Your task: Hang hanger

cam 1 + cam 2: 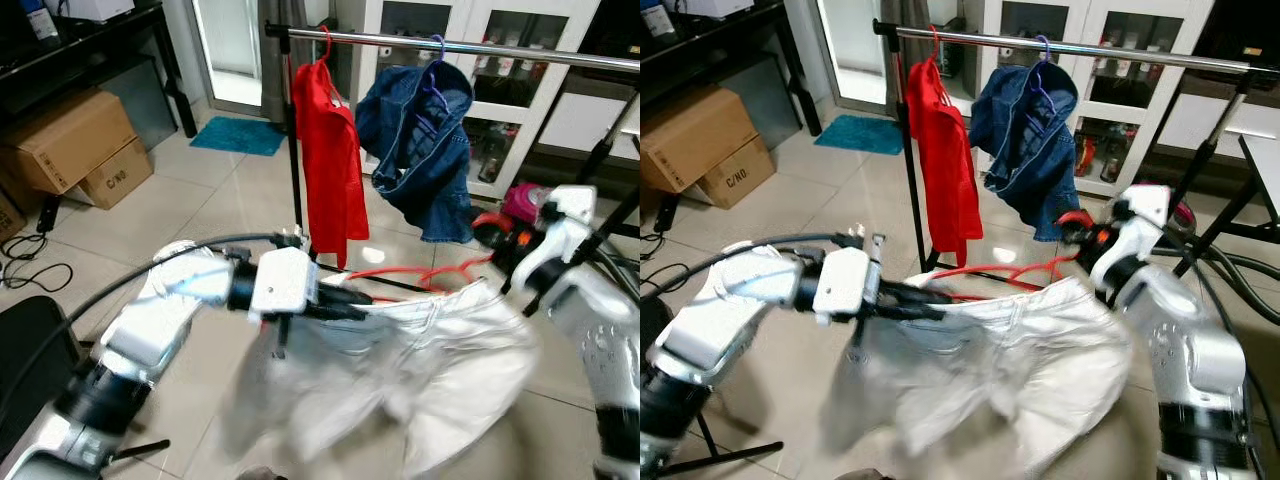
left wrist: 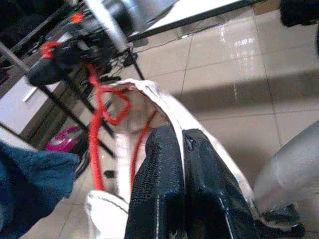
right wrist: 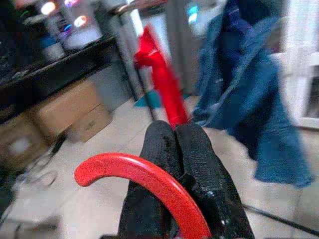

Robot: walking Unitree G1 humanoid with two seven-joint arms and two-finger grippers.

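- Currently the red plastic hanger [image 1: 1010, 270] carries a pale white garment [image 1: 1010, 350] and is held up between both arms, below and in front of the silver metal clothes rail [image 1: 1090, 48]; it is not on the rail.
- Right gripper [image 3: 182, 149]: its two black fingers are pressed together around the curved red hook of the hanger, seen plainly in the right wrist view; in the head views it sits below the rail's right part.
- Left gripper [image 2: 184, 164]: its black fingers are closed tight on the white garment's edge, at the end of the hanger away from the hook, with the red hanger wire running just beyond the fingertips.
- The white garment sags below the hanger toward the tiled floor [image 1: 200, 210] and is blurred.
- On the rail hang a red shirt [image 1: 330, 160] on its own red hanger and, beside it, a pair of dark blue denim shorts [image 1: 420, 140] on a purple hanger.
- Well away from the rail, toward the robot's left, brown cardboard boxes [image 1: 75, 145] stand on the floor, and a teal mat [image 1: 240, 135] lies past the rail's upright post.
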